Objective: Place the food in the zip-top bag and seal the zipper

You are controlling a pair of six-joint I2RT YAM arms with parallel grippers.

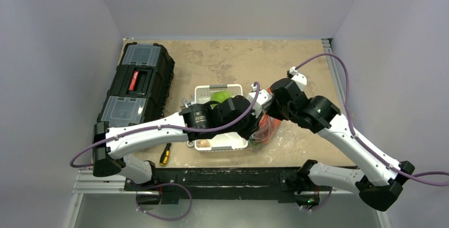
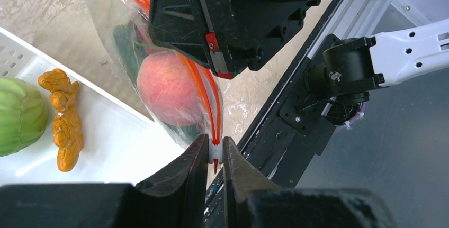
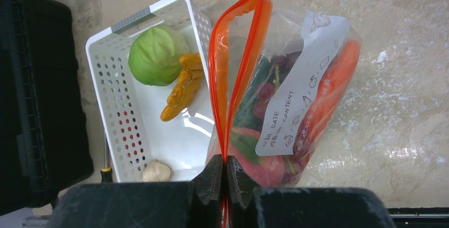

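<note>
— Is the light falling evenly?
— Softly, from overhead; shadows are lying faint. Glare is glinting on the zip-top bag point(image 3: 280, 37) and the table point(image 3: 402, 96), and the closest foreground is going soft.

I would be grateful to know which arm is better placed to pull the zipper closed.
Probably left: the left end effector pinches the white tab ending the zipper, while the right end effector, shut on that zipper, anchors the bag.

A white label point(image 3: 302, 82) on the clear bag point(image 3: 249, 101) carries the printed words "DATE" and "CONTENT", with small outline symbols beside them. The red tag point(image 1: 134, 80) on the black toolbox point(image 1: 151, 74) is too small to read
</note>
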